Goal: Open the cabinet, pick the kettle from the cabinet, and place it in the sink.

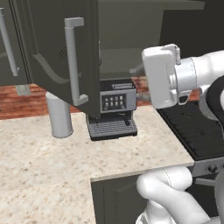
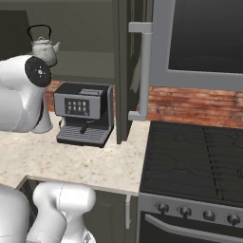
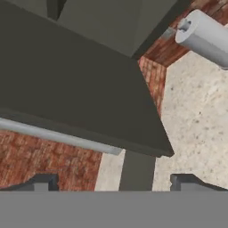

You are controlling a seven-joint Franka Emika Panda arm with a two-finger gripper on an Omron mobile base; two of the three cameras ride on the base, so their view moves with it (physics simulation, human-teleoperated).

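In the right base view the arm (image 2: pixel 21 95) hides the lower left of the kettle (image 2: pixel 43 46): pale, squat, black arched handle, on the cabinet (image 2: pixel 124 71) shelf, door swung open. The gripper (image 3: pixel 115 180) is spread wide, holding nothing.

Even, flat rendered light; cabinet (image 1: pixel 61 48) interior dim; soft shadows on counter (image 1: pixel 39 170); no glare, no blur.
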